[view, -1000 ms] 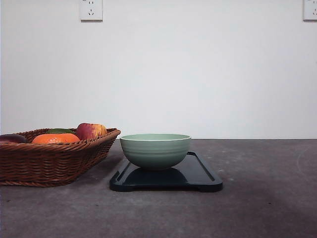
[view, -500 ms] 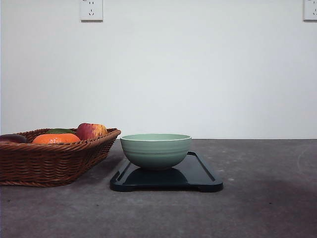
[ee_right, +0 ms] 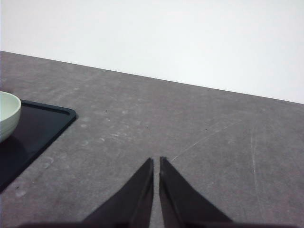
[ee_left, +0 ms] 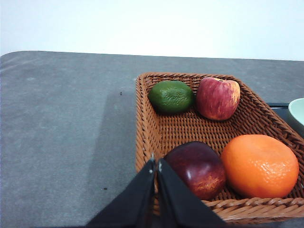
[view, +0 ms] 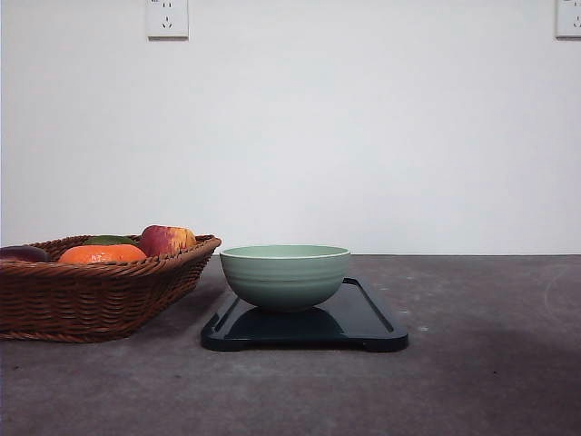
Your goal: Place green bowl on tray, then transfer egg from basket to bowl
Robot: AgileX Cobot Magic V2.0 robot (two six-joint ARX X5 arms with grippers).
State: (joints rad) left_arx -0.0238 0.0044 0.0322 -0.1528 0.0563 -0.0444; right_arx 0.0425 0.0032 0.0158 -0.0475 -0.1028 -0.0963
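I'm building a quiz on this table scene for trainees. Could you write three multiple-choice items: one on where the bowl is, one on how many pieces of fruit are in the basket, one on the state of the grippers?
1. Where is the green bowl?
A. In the basket
B. On the tray
C. On the bare table

2. How many pieces of fruit lie in the basket?
A. Two
B. Four
C. Six

3. How do the left gripper and right gripper stand?
A. Both shut and empty
B. Both wide open
C. Left holds the apple

Answers:
1 B, the bowl stands on the black tray.
2 B, lime, apple, dark fruit, orange.
3 A, each pair of fingers meets, nothing between them.
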